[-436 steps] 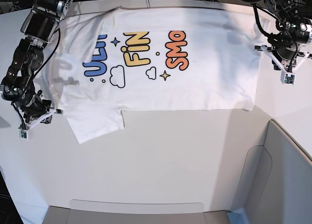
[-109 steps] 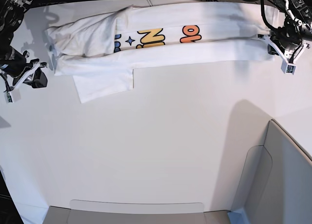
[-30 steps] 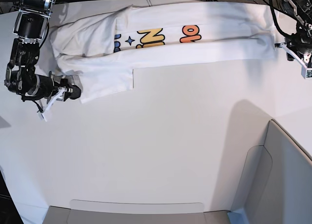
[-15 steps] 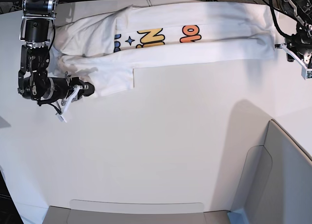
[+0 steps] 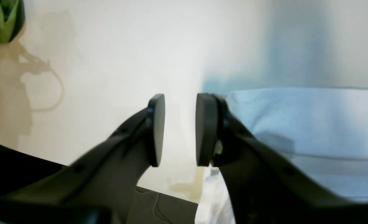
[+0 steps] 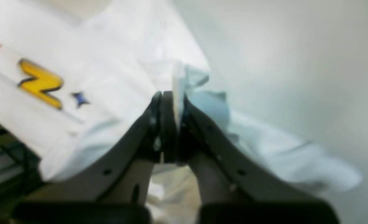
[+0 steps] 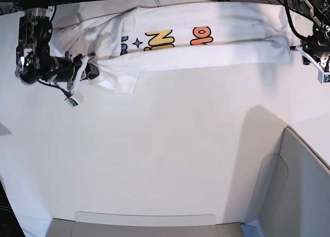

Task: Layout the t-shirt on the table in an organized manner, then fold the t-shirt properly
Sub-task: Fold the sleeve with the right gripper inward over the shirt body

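A broad white worktop (image 7: 165,159) fills nearly the whole base view, with a grey panel (image 7: 304,190) at the lower right. Along the upper edge of that frame lies the t-shirt (image 7: 206,41), folded lengthwise into a narrow band. Its long axis runs left to right across the frame, the printed lettering showing along the band, the sleeve end at the upper left and the hem end at the upper right.

We judge the step in hand to be tucking the loose sleeve in over the band. The right end effector (image 6: 171,124), at the upper left of the base view, is clenched on a pinch of white sleeve cloth, as its wrist view shows. The left end effector (image 5: 179,129) sits at the upper right, just beside the hem end, its jaws apart with nothing between them.

Next, we think the sleeve should be carried over onto the band and laid flat, then released without dragging the fold askew.
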Robot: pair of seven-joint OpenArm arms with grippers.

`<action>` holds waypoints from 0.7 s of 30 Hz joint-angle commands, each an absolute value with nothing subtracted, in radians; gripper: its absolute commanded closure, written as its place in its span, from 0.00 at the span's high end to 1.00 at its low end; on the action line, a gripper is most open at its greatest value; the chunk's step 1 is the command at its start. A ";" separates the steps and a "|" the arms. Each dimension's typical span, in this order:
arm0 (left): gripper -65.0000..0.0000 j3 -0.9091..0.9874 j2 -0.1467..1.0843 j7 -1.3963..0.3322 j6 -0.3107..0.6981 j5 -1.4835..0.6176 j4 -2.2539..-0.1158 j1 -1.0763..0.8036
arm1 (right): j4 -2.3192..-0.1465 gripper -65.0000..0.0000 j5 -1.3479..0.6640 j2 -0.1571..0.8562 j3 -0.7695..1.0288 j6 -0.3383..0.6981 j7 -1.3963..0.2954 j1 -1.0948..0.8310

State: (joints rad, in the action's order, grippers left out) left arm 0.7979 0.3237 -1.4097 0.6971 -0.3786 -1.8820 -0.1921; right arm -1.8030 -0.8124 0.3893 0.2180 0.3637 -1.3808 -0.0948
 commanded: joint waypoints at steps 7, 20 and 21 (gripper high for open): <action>0.28 0.802 0.343 -1.396 0.698 -0.381 -1.897 -0.188 | -2.051 0.00 -0.837 0.394 0.225 0.371 -1.363 -0.314; 0.28 0.777 0.343 -1.396 0.698 -0.381 -1.897 -0.191 | -2.052 0.00 -0.924 0.429 0.222 0.371 -1.368 -0.424; 0.28 0.777 0.343 -1.396 0.698 -0.381 -1.897 -0.199 | -2.052 0.00 -0.924 0.435 0.222 0.371 -1.368 -0.424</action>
State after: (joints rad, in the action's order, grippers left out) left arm 0.7723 0.3241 -1.4090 0.6971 -0.3782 -1.8820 -0.1970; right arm -2.0357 -0.9085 0.4255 0.2176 0.3672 -1.3758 -0.4255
